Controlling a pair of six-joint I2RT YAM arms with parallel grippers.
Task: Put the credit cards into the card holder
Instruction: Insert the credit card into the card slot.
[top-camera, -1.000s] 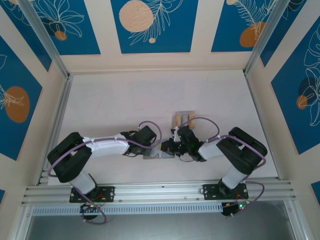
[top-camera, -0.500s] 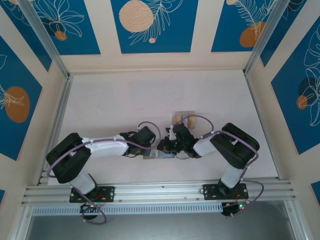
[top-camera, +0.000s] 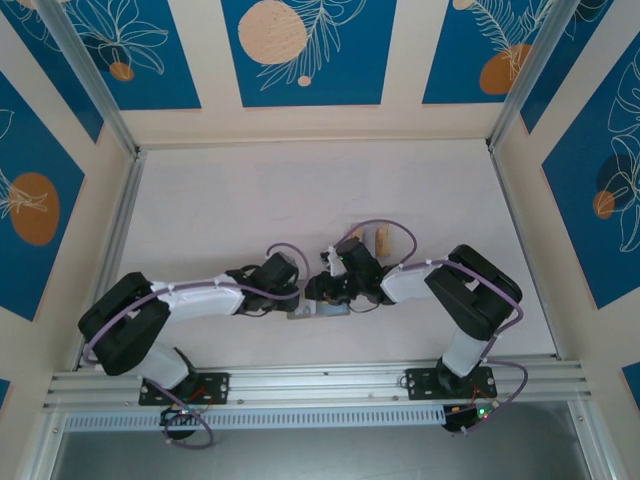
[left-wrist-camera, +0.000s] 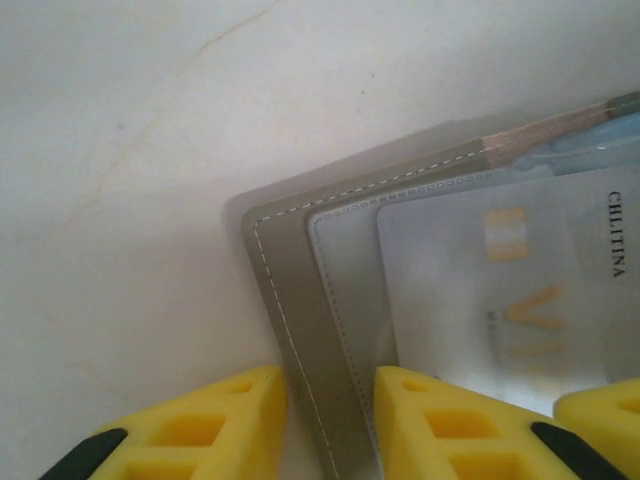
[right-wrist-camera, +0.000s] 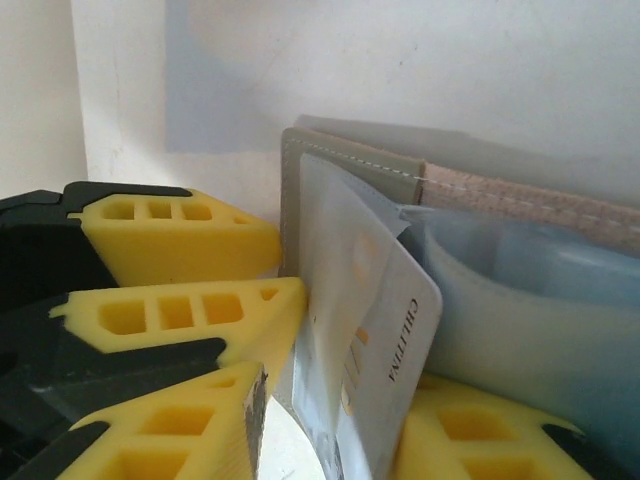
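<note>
The top external view looks down from high behind the near edge, taking in the whole table (top-camera: 230, 200) from afar. The left wrist view looks down close over the card holder (left-wrist-camera: 300, 300). The right wrist view sits closer, low and side-on. Both wrist views share its stitched corner and a pale card (left-wrist-camera: 480, 290).

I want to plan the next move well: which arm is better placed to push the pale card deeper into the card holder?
Probably right: the right gripper flanks the pale card standing in the card holder; the left gripper straddles the holder's edge.

Grey card holder (left-wrist-camera: 300, 330) with white stitching, pale card (left-wrist-camera: 480, 300), yellow fingers (left-wrist-camera: 200, 430).
</note>
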